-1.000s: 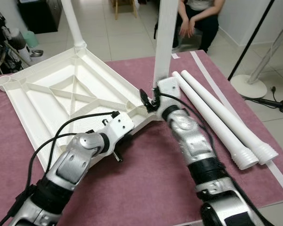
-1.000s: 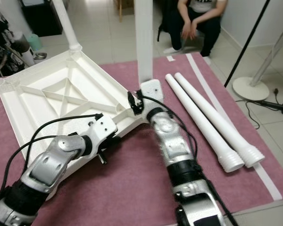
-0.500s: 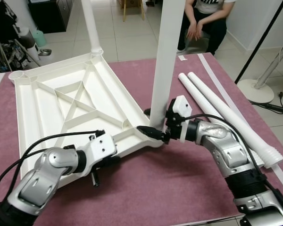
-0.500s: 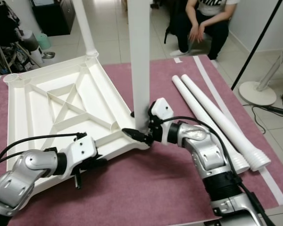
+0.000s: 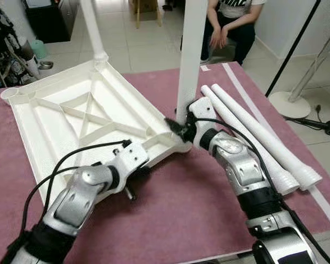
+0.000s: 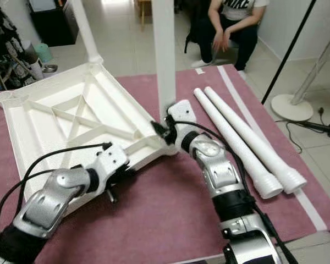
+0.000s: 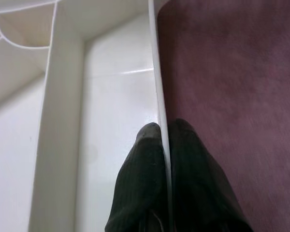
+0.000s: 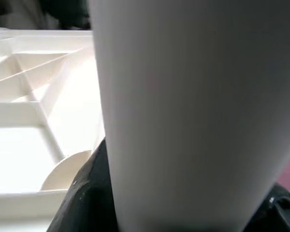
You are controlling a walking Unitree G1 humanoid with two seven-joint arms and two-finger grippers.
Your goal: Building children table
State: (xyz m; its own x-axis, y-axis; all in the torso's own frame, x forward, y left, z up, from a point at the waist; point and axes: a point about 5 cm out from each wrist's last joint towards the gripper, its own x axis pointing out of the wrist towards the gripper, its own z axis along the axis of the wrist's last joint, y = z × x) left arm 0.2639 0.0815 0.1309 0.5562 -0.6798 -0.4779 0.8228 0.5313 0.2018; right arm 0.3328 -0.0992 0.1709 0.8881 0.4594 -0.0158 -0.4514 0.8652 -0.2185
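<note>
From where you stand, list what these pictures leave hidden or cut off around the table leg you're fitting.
- Top of the upright leg: cut off by the eye views' upper edge.
- Its joint with the tabletop corner: hidden behind the right gripper.
- Right wrist view: the leg sits so close that its base is hidden.
- Left gripper: pinches the tabletop rim; the wrist view is cropped below the fingers.

One tabletop [image 5: 71, 121] lies upside down on one maroon mat [image 5: 170, 220]. There are four white legs: two stand upright in the tabletop's corners, one at the far corner [image 5: 92, 27] and one at the near corner [image 5: 191, 49], and two lie loose side by side on the mat [image 5: 247, 137]. Two silver arms reach in, each with one gripper: the left gripper [image 7: 164, 145] and the right gripper [image 5: 176, 127]. One person [image 5: 228, 25] sits beyond the mat. One white stand [image 5: 297, 93] is on the floor.
</note>
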